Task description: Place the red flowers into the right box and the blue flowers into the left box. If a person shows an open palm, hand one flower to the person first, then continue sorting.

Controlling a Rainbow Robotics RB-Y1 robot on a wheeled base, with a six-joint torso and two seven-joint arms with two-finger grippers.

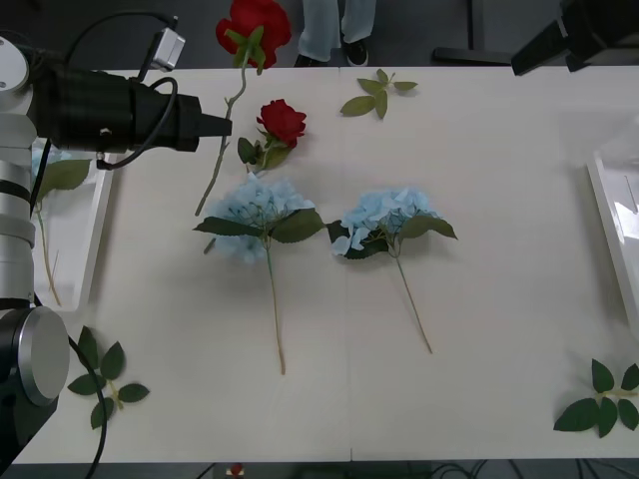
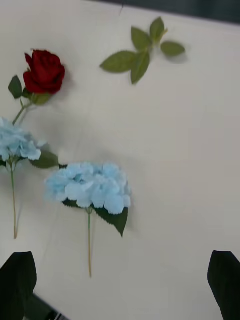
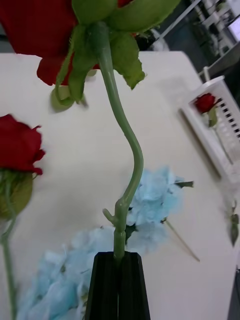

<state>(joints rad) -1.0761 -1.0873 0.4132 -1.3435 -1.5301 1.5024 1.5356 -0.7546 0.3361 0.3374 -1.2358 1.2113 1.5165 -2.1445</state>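
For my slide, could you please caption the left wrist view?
Left end effector shut on a red rose stem, raised above blue hydrangeas on the table.

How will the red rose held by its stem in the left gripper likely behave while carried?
The left gripper pinches the held rose around the middle of its thin, kinked stem, so the head probably sways. It looks top-heavy, yet likely light, since the stem stands upright.

text: none legible | labels: none | numbers: none | signs: none

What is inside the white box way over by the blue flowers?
One red rose lies inside the right box. The box's far end runs out of view, so anything there is unseen.
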